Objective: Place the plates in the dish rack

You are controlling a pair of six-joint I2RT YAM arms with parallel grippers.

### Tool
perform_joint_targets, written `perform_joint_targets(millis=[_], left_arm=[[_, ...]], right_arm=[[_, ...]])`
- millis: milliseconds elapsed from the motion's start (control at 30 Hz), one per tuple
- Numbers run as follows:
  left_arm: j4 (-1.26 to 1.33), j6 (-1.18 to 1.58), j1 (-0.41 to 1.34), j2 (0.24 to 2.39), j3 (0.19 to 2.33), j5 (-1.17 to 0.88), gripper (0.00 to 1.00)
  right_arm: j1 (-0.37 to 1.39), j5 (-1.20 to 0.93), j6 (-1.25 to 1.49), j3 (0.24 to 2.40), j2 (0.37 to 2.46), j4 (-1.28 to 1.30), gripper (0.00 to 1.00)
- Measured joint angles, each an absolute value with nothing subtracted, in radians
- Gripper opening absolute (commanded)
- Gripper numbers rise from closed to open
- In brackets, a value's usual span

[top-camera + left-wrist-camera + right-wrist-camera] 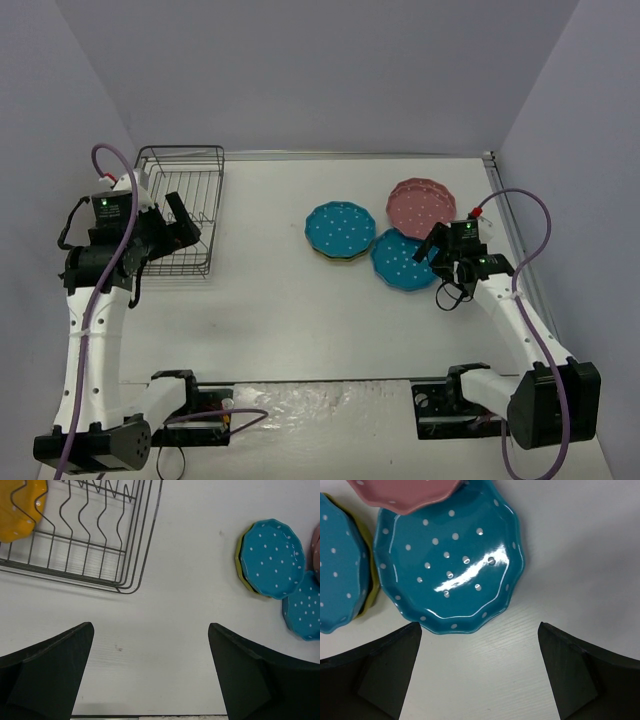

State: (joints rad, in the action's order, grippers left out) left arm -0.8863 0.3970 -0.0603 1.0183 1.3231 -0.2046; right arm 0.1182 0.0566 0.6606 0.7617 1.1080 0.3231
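The dish rack point(181, 170) stands at the left of the table; in the left wrist view the rack point(100, 540) holds an orange-yellow plate point(17, 507) at its far end. My left gripper point(185, 228) point(151, 626) hangs open over bare table just off the rack's near corner. A teal plate point(340, 230) point(272, 557) lies on an olive plate point(241, 565) point(367, 595). A pink plate point(421, 205) point(405, 492) overlaps a second teal plate point(400, 260) point(450, 560). My right gripper point(437, 245) point(480, 625) is open, just short of that plate's near rim.
Grey walls close the table point(280, 320) in at the back and both sides. A metal strip point(515, 230) runs along the table's right edge. The arm bases point(190, 405) sit at the near edge.
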Motion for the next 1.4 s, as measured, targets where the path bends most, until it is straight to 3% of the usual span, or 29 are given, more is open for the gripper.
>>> perform_joint_targets(millis=[333, 800, 1400], left_arm=[[-0.872, 0.409, 0.013, 0.993, 1.237, -0.229, 0.97], [-0.856, 0.424, 0.096, 0.987, 1.198, -0.246, 0.97], [-0.856, 0.424, 0.096, 0.987, 1.198, -0.247, 0.97]], right_arm=[[0.117, -0.091, 0.796, 0.758, 1.109, 0.107, 0.97], [0.081, -0.219, 0.992, 0.649, 1.323, -0.282, 0.96], [0.012, -0.213, 1.165, 0.443, 1.454, -0.705, 0.93]])
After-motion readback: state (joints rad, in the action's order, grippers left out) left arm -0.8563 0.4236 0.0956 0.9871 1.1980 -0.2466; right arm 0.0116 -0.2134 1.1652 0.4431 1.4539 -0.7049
